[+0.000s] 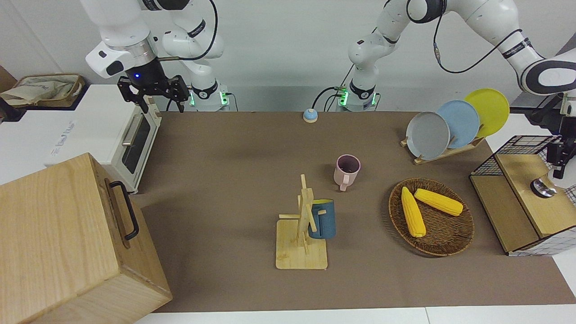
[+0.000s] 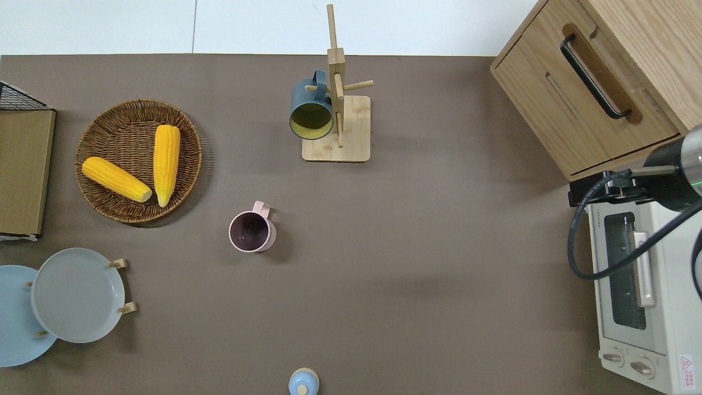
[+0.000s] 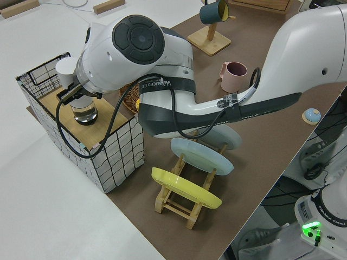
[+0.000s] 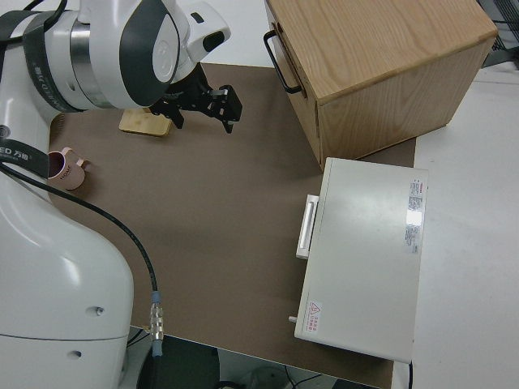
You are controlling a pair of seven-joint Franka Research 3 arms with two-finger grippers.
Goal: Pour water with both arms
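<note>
A tall white container with a clear lower part stands on the wooden top of a wire basket (image 1: 522, 148) at the left arm's end of the table. It also shows in the left side view (image 3: 85, 111). My left gripper (image 1: 560, 162) is shut around the middle of its white body. A pink mug (image 1: 347, 170) stands upright mid-table, also in the overhead view (image 2: 252, 232). My right gripper (image 1: 157, 100) is open and empty; that arm is parked.
A blue mug (image 1: 322, 218) hangs on a wooden mug tree (image 1: 302, 243). A wicker basket (image 1: 445, 243) holds two corn cobs. A plate rack (image 1: 450, 150), a small blue bell (image 1: 310, 115), a toaster oven (image 1: 135, 135) and a wooden cabinet (image 1: 67, 243) stand around the mat.
</note>
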